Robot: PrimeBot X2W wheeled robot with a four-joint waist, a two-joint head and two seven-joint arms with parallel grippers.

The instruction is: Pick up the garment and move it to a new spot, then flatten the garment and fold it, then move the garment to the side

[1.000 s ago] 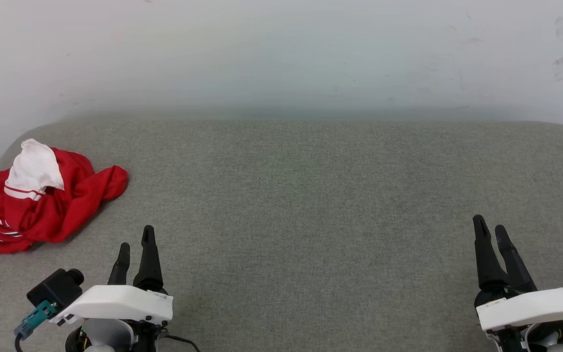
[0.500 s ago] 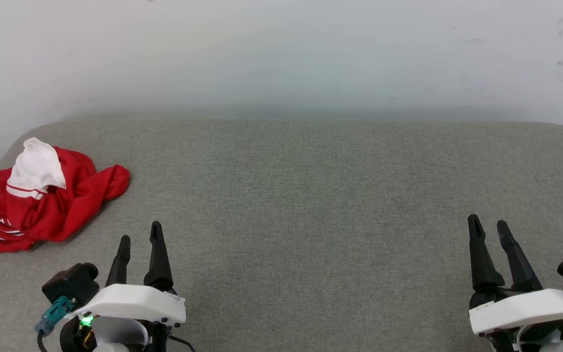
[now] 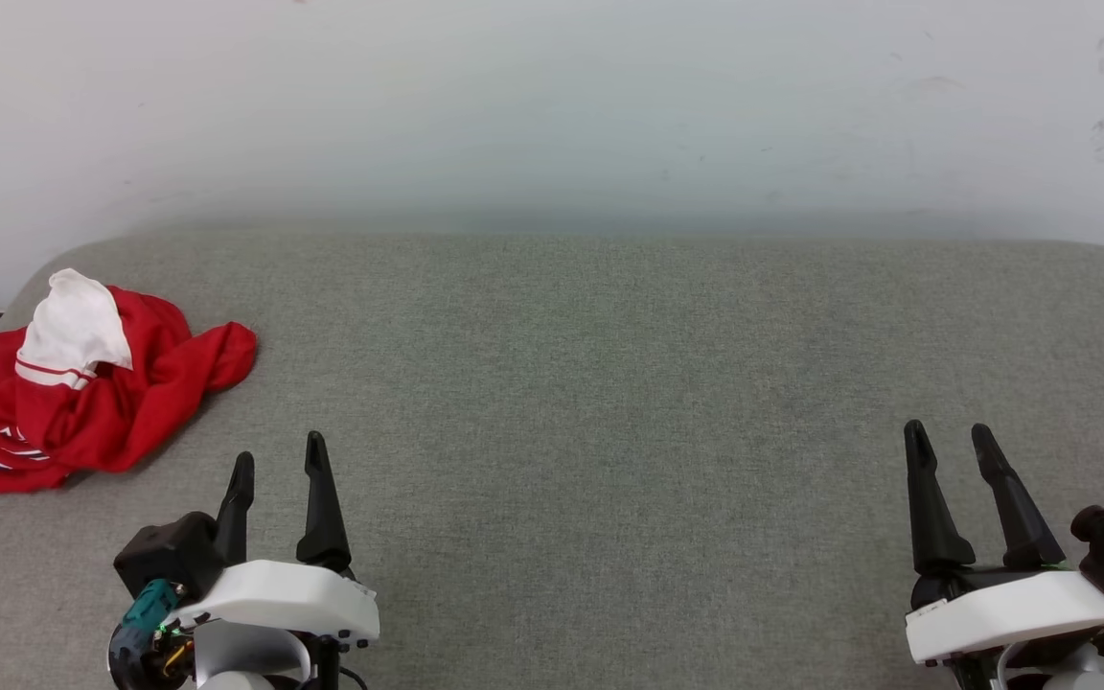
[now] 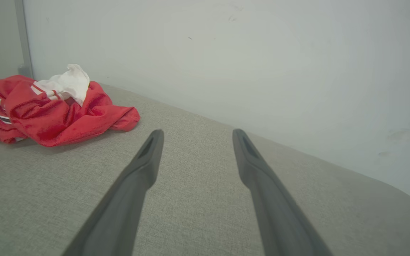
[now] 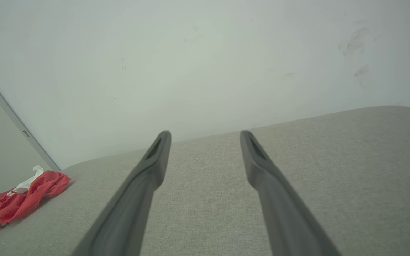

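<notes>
Garment (image 3: 82,388) lies crumpled at table's (image 3: 609,383) far left; left gripper (image 3: 276,458) and right gripper (image 3: 948,447) gape, empty.

Soft, crumpled red cloth shirt with white sleeve (image 3: 82,402) at nine o'clock, faint sheen on the folds. Beneath it, rounded grey padded surface (image 3: 609,383) in coarse woven fabric, matt. At twelve o'clock, smooth matt white wall (image 3: 552,96), lightly scuffed. On left gripper (image 3: 279,450) at seven o'clock and right gripper (image 3: 948,431) at five o'clock, smooth matt black fingers (image 3: 322,508) and faintly glossy white hard shells (image 3: 274,594).
</notes>
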